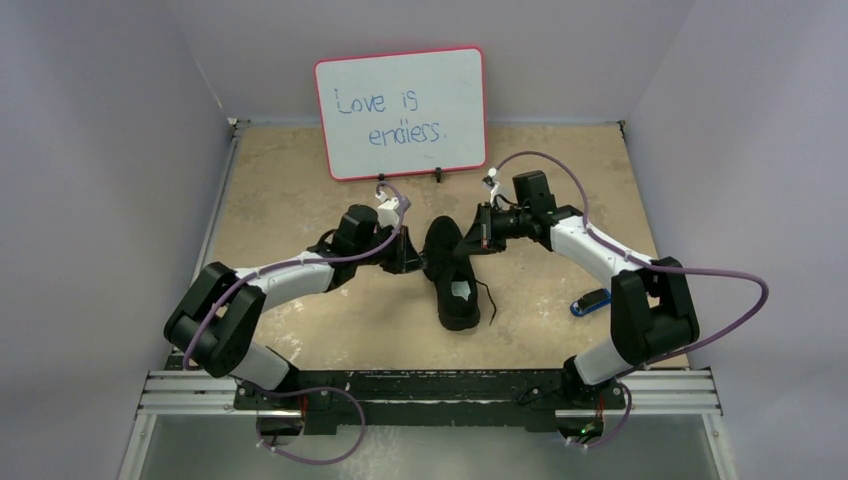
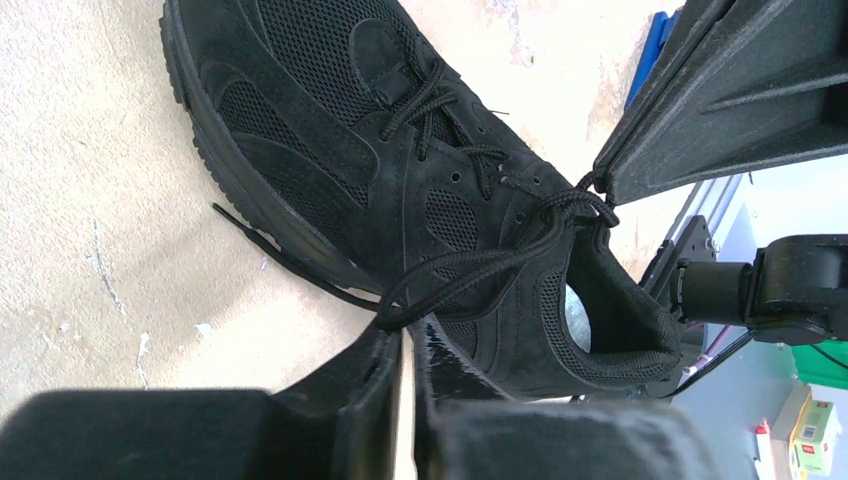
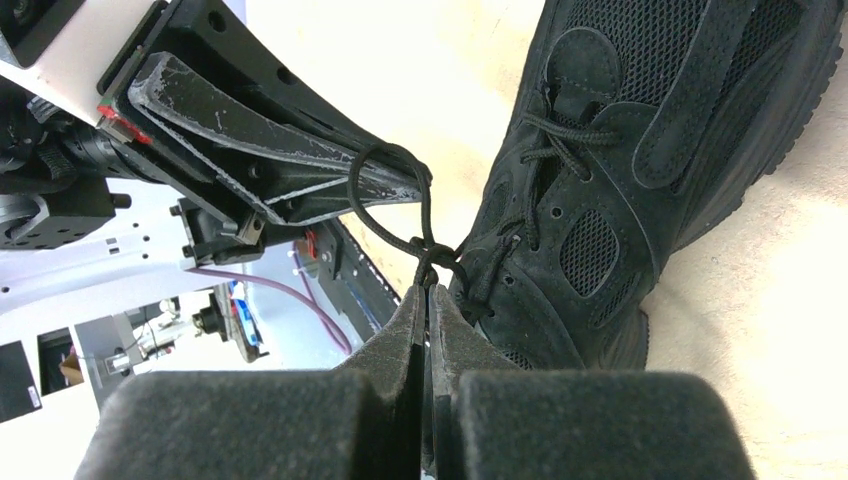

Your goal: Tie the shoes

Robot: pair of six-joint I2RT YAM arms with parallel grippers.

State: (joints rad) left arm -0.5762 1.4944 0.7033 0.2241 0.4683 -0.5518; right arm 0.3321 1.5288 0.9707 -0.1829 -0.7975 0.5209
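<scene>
With the left claw (image 1: pixel 404 257) pressed together on a lace loop (image 3: pixel 362 195) just left of the black lace-up shoe (image 1: pixel 456 280), lying mid-table (image 1: pixel 300 200) with toe towards the whiteboard (image 1: pixel 400 110), and the right claw (image 1: pixel 481 238) pinching the lace (image 3: pixel 426 215) by the half-formed knot (image 3: pixel 430 250) on the shoe's right, open the left claw by the shoe while the right claw keeps its hold. Avoid lifting the shoe or letting the right claw's strand slip free.

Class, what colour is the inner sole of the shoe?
Pale grey; the inner sole shows best in the top external view.
</scene>
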